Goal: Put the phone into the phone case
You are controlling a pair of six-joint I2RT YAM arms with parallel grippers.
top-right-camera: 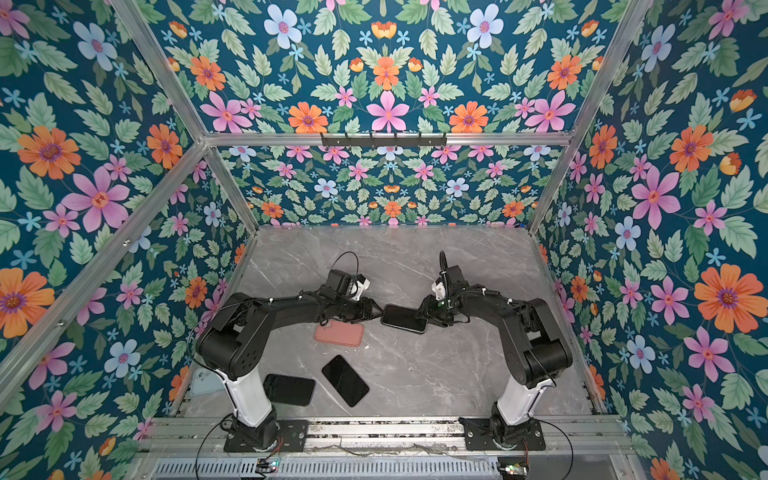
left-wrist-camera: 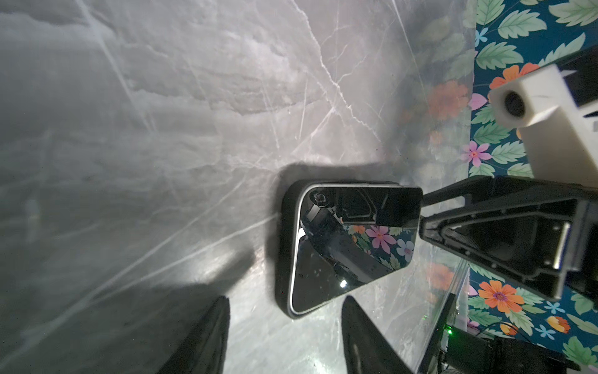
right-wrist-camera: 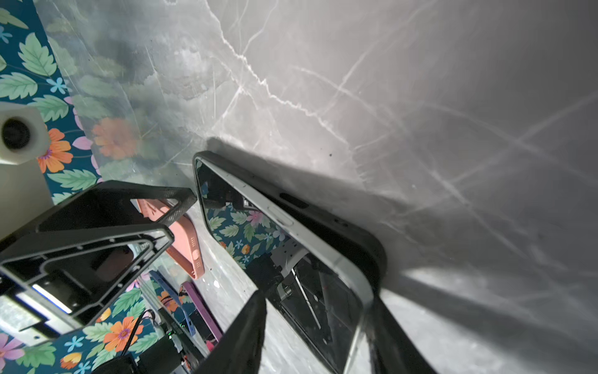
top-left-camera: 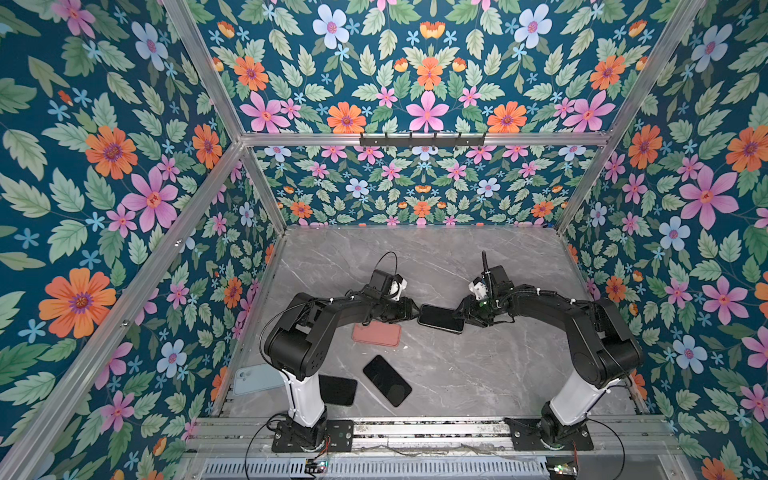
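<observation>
Though astride the phone [right-wrist-camera: 246, 233], right hand [right-wrist-camera: 318, 298], grip unclear, phone end cropped

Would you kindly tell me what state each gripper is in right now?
Left gripper: open; a corner of the phone sits between its fingers, unclamped.
Right gripper: straddles the phone's other end; whether it grips cannot be told.

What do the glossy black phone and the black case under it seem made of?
Glossy black phone: glass front, mirror-like, with sharp flower reflections; its pale rim looks like satin metal. Black case: probably matte silicone or soft plastic; no glare, rounded edges.
</observation>
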